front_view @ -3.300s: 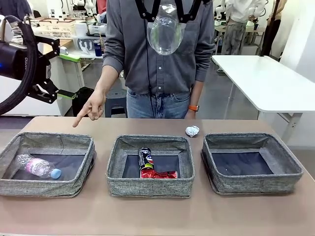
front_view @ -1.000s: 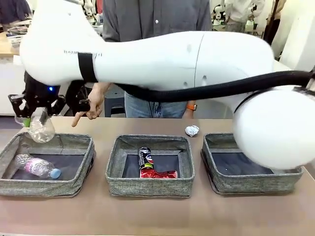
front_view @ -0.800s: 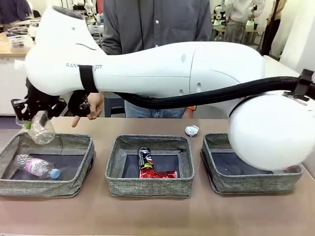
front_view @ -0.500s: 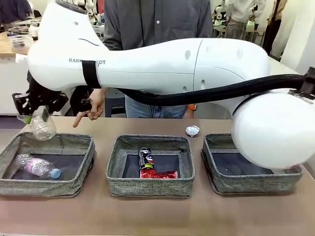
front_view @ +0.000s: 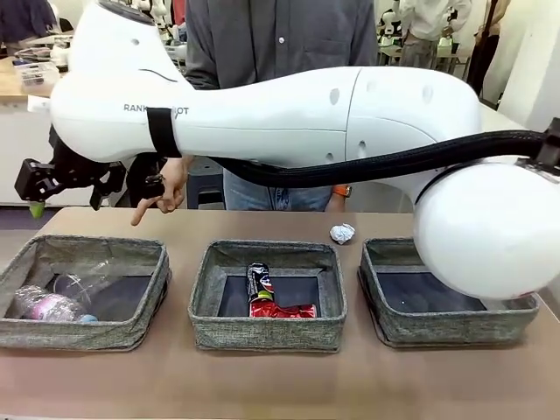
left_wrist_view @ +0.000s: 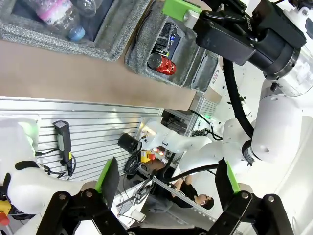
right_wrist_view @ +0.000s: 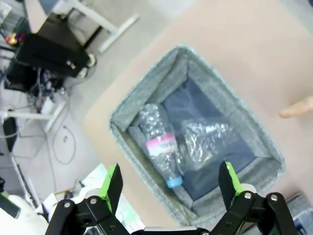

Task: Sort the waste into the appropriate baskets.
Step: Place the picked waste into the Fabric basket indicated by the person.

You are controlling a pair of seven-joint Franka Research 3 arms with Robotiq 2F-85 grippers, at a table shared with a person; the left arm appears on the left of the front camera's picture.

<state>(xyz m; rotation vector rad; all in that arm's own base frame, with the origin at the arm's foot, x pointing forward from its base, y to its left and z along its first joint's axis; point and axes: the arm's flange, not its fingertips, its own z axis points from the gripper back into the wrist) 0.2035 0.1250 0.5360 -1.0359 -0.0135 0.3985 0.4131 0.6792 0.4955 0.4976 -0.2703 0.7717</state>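
My right gripper [front_view: 68, 185] hangs open and empty above the left basket [front_view: 131, 254], after reaching across from the right. In the right wrist view its green pads [right_wrist_view: 113, 183] stand wide apart over that basket [right_wrist_view: 146, 78]. Inside lie two bottles: a pink-labelled bottle [right_wrist_view: 161, 146] and a crumpled clear bottle [right_wrist_view: 208, 139], side by side. The front view has the clear bottle [front_view: 92, 284] beside the pink-labelled one [front_view: 48, 304]. The middle basket [front_view: 267, 332] holds a dark printed can [front_view: 258, 278] and a red can [front_view: 282, 310]. A foil ball [front_view: 341, 233] lies on the table. My left gripper [left_wrist_view: 166, 176] is open, off the table.
The right basket [front_view: 446, 328] stands under my right arm's elbow [front_view: 490, 227]. A person stands at the far side, a hand [front_view: 157, 197] pointing down toward the left basket; a fingertip [right_wrist_view: 298, 106] shows by its rim. My right arm's forearm spans the whole table.
My right gripper has opened and the clear bottle has fallen from it into the left basket, beside the pink-labelled bottle, which shifted left. The arm went across and down.
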